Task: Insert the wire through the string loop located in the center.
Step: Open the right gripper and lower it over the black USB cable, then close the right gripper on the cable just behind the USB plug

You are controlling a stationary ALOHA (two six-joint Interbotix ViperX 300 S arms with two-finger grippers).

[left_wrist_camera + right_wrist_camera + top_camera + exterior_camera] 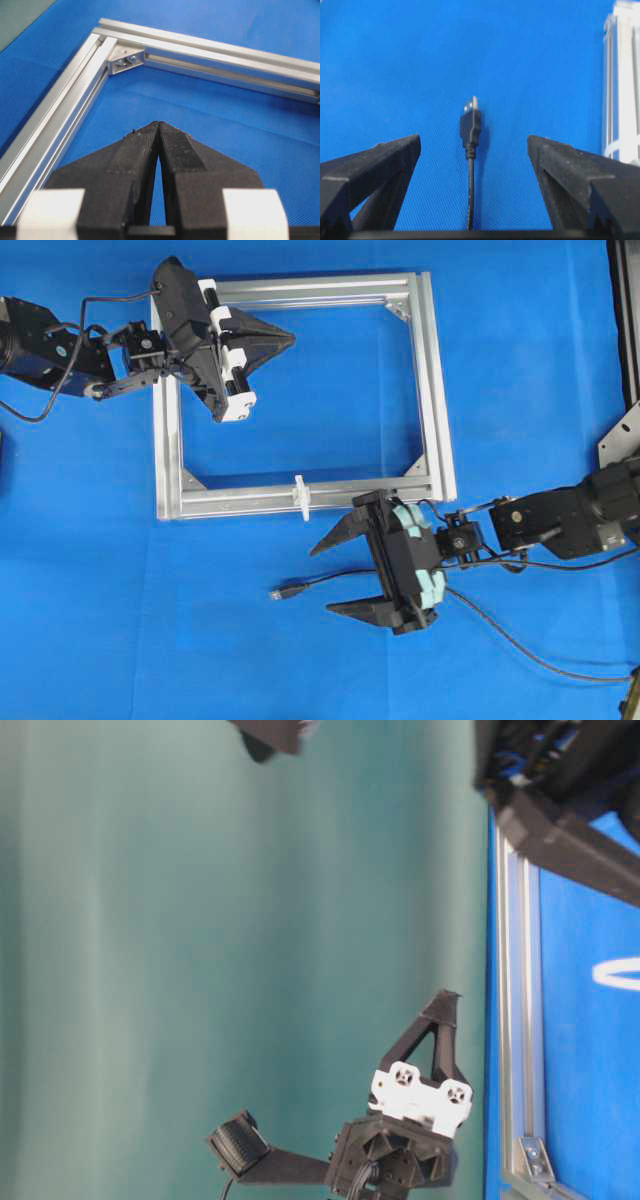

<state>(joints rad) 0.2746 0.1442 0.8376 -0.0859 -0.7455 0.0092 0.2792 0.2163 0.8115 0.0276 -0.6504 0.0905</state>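
Right pincer jaws wide apart straddling the wire lower-center on the tabletop, nothing held; left pincer closed, empty, upper left; wire looks light and floppy, so grab its stiff plug, string loop just above.

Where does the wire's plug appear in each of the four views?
Overhead: plug lower centre, on the blue cloth, between the open right gripper fingers.
Table-level: not in it.
Left wrist: not in it.
Right wrist: plug at centre, between the fingers.
Shared landmark: the silver frame, seen in all four views.
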